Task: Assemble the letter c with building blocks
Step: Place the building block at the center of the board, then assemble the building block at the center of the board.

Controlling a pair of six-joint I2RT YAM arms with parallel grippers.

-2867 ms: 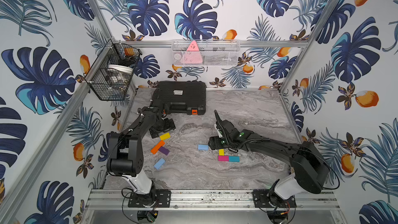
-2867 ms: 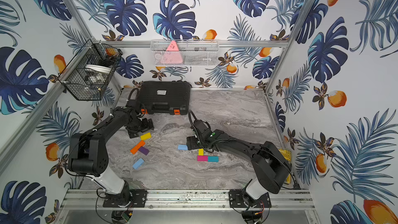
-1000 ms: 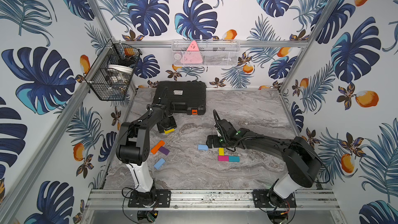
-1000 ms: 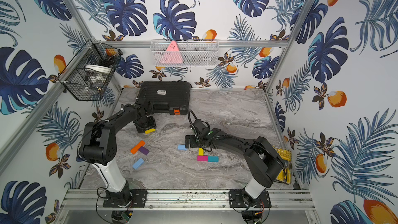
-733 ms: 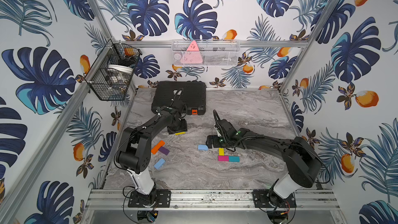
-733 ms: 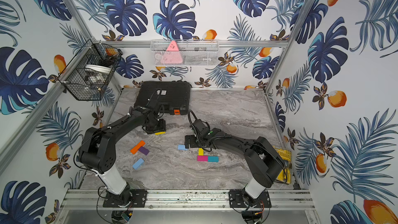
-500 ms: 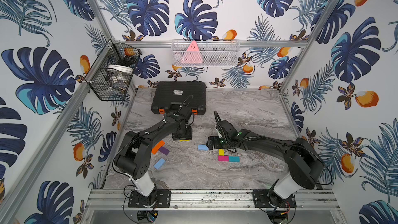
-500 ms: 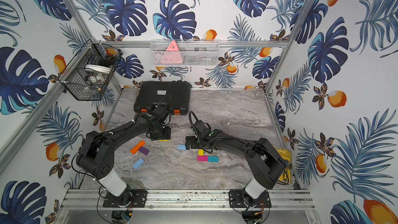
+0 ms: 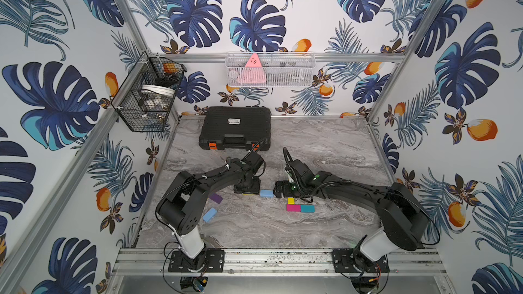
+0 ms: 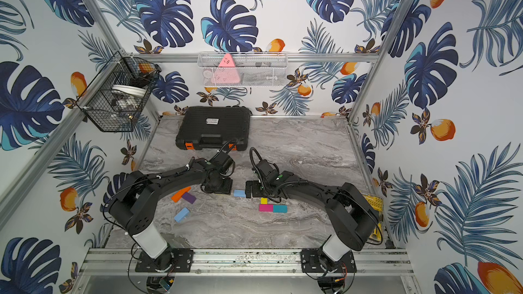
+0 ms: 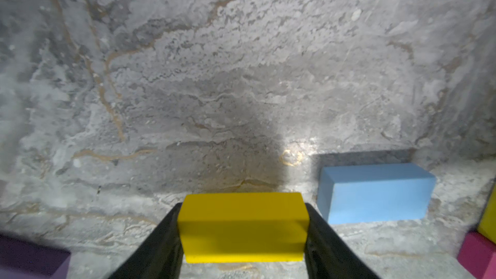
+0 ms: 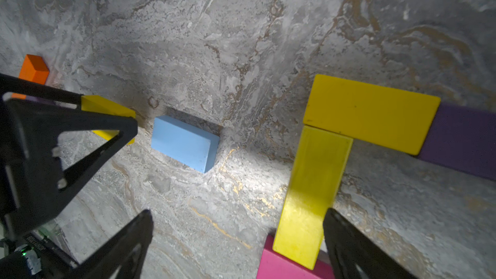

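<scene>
Left gripper point(image 11: 242, 208) has swung over from the black case point(image 9: 235, 128) to mid-table, short yellow block point(image 11: 243, 237) and all! Nearest us, the magenta block point(image 9: 293, 208) and teal block point(image 9: 307, 208) lie end to end, with a long yellow block point(image 12: 312, 194) running from the magenta one toward 12 o'clock. Just beyond, the left jaws press both ends of the short yellow block, its long axis 9-to-3. The light blue block point(image 9: 266, 193) sits just beside it at 3 o'clock and the letter at 4 o'clock. Right gripper point(image 12: 237, 212), spread wide and empty, hovers nearer that letter.
</scene>
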